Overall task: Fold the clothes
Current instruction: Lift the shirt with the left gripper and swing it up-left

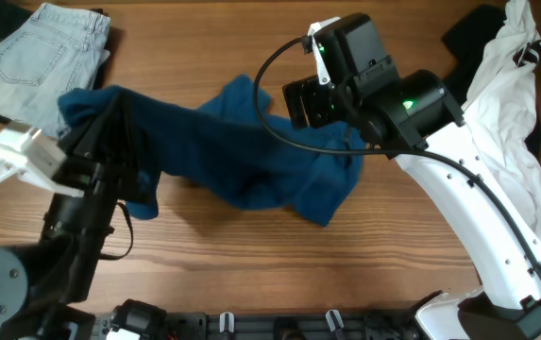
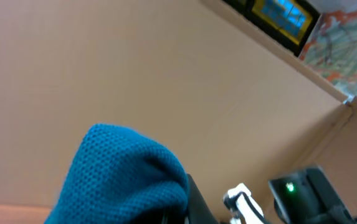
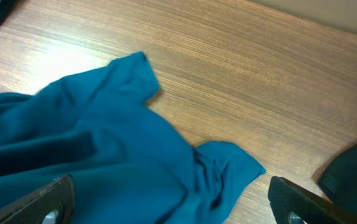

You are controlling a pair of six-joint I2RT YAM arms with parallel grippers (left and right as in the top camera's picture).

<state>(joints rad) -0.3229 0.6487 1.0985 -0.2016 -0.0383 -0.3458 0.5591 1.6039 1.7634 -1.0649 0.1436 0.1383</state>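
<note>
Wood-grain table [image 1: 251, 255]. The teal shirt [image 1: 251, 156] lay bunched mid-table, one end lifted in your left gripper [image 1: 95, 111], pinched tight. Your right gripper [image 3: 172, 208] hovered spread above it, empty. Risk: a hard pull could slip that pinch or drag the bunch.

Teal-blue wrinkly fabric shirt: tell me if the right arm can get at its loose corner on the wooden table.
Probably yes. The right gripper hangs open above the teal-blue fabric shirt, whose corner lies bare on the wooden table below it, nothing covering it.
</note>
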